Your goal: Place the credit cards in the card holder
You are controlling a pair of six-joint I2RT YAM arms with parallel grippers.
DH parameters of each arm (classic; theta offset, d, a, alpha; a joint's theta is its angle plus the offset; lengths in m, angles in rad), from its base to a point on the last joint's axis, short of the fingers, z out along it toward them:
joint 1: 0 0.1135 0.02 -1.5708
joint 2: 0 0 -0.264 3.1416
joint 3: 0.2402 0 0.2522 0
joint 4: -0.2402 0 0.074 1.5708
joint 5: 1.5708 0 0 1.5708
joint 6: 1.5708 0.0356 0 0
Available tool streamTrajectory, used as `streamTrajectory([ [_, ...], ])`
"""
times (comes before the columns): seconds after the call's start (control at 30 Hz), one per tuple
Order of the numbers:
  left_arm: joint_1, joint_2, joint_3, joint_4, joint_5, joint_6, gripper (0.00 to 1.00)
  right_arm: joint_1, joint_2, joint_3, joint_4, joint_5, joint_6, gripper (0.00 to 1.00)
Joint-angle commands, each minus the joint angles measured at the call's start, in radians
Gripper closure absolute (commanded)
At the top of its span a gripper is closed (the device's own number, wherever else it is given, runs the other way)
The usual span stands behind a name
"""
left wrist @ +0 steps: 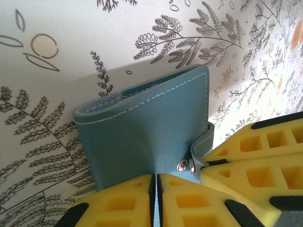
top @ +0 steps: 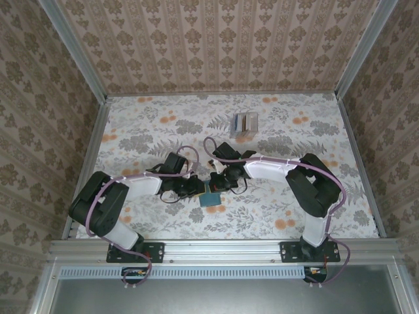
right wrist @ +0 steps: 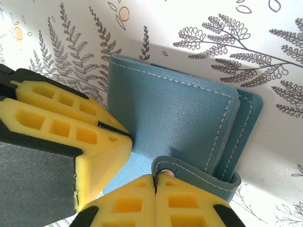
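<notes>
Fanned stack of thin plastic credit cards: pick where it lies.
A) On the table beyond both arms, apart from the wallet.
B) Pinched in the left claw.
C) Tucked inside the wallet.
A: the fanned stack of thin plastic credit cards lies on the floral table, well beyond the folded teal-blue leather wallet pinched by the left claw and right claw.

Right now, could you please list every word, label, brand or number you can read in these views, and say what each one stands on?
No text can be read in any view.
card holder: plain teal cover with white stitching and a metal snap; no brand or lettering shows.
credit cards: any print on them is too small to read from the top view.
</notes>
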Motion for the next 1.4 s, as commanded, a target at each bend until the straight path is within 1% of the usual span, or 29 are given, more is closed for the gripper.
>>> streamTrajectory([
  [0.0, 0.006, 0.021, -0.021, -0.005, -0.019, -0.014, 0.85, 0.009, 0.029, 0.030, -0.008, 0.012, 0.020, 1.00],
  [0.63, 0.007, 0.019, -0.030, 0.024, -0.015, -0.027, 0.86, 0.033, 0.075, 0.036, -0.045, -0.012, 0.012, 1.00],
  [0.77, 0.007, 0.017, -0.031, 0.023, -0.017, -0.027, 0.86, 0.033, 0.091, 0.040, -0.078, 0.018, 0.004, 1.00],
  [0.93, 0.007, 0.016, -0.032, 0.027, -0.014, -0.027, 0.86, 0.049, 0.147, 0.061, -0.157, 0.110, 0.002, 1.00],
  [1.17, 0.009, 0.005, -0.040, 0.045, -0.019, -0.039, 0.86, 0.050, 0.239, 0.053, -0.187, 0.168, 0.041, 1.00],
  [1.23, 0.009, -0.006, -0.050, 0.066, -0.023, -0.050, 0.86, 0.050, 0.226, 0.039, -0.159, 0.155, 0.049, 1.00],
  [1.3, 0.012, -0.025, -0.051, 0.067, -0.027, -0.052, 0.86, 0.049, 0.177, 0.015, -0.097, 0.146, 0.059, 1.00],
  [1.33, 0.017, -0.039, -0.048, 0.059, -0.033, -0.048, 0.86, 0.049, 0.143, 0.005, -0.071, 0.148, 0.062, 0.98],
  [1.37, 0.023, -0.056, -0.038, 0.040, -0.038, -0.040, 0.86, 0.048, 0.107, -0.003, -0.046, 0.148, 0.065, 0.93],
])
